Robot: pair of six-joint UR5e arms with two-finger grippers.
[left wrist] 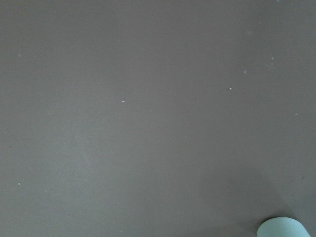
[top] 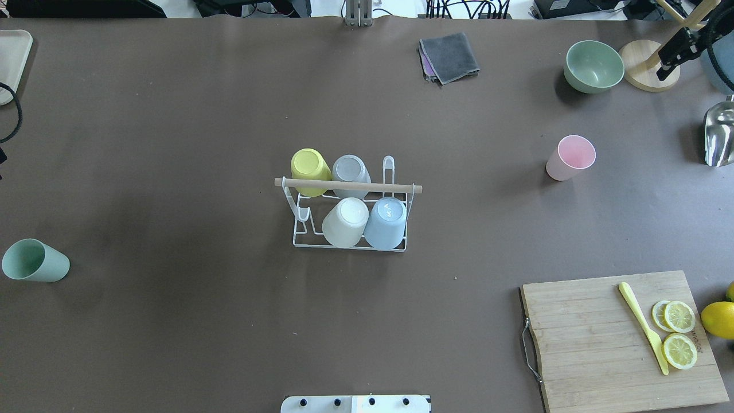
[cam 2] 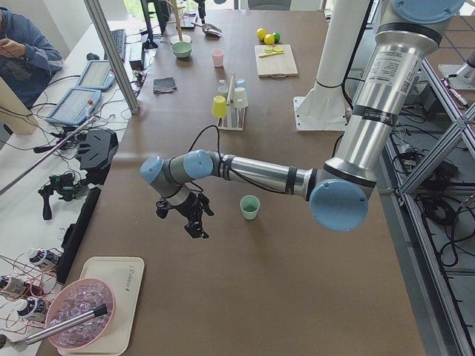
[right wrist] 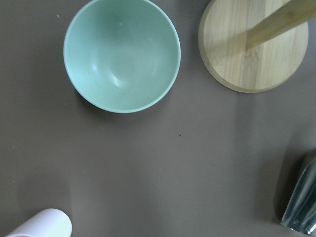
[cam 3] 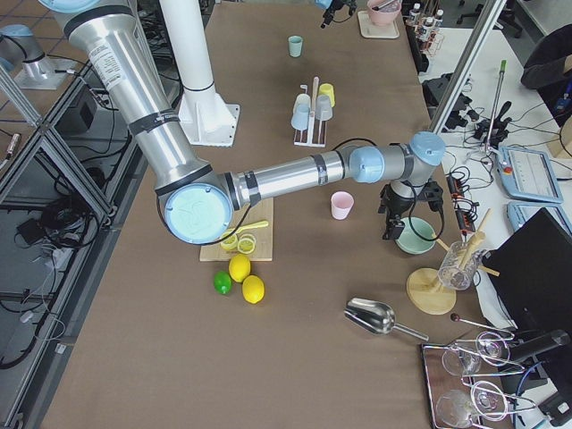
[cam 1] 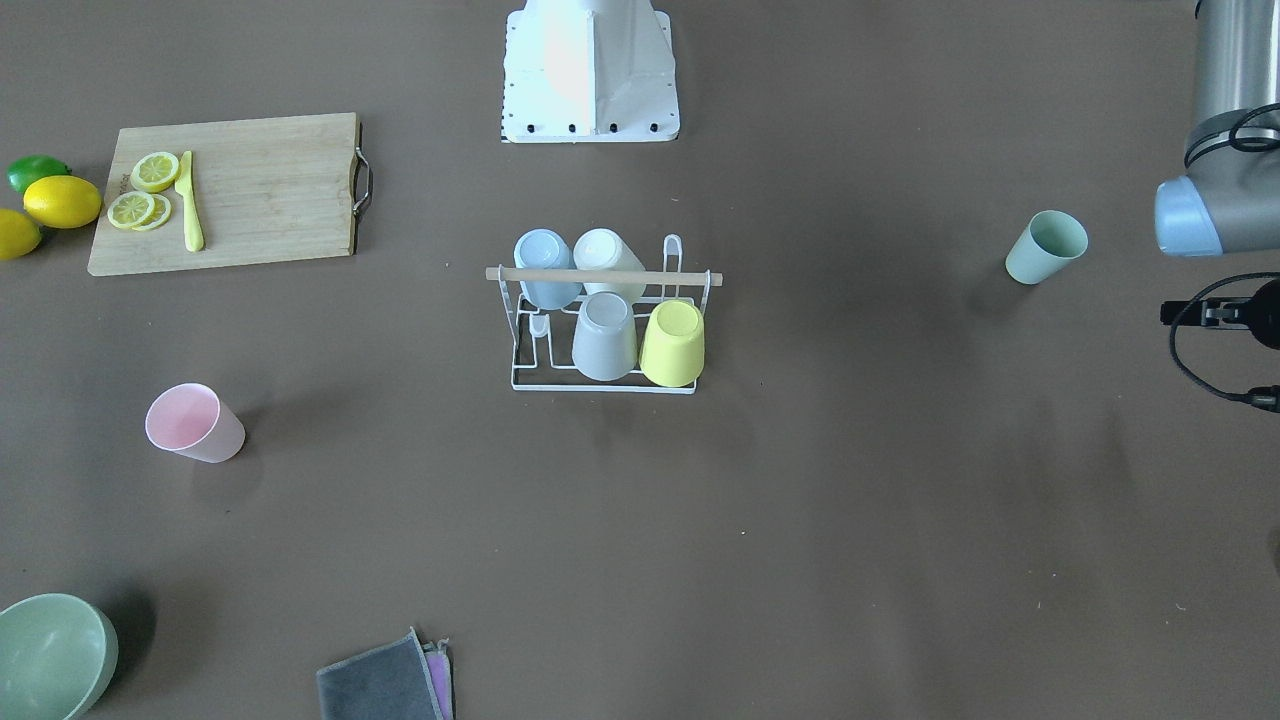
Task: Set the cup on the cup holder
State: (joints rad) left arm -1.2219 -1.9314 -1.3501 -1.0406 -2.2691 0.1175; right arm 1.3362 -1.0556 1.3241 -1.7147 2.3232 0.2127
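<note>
1. the cup holder stands at the middle of the table, its wooden rod across the top.
2. four cups sit mouth down on its prongs: a yellow cup and a grey cup in the far row, a white cup and a blue cup in the near row.
3. two cups stand upright on the table, well apart from the holder: a pink cup on the robot's right and a green cup on its left.
4. the left gripper hangs over bare table near the green cup, touching nothing; its claw is apart.
5. the right gripper hangs above the table by a green bowl, beyond the pink cup; its claw is apart too.
6. farther out lie folded cloths and a cutting board with a yellow knife.
</note>
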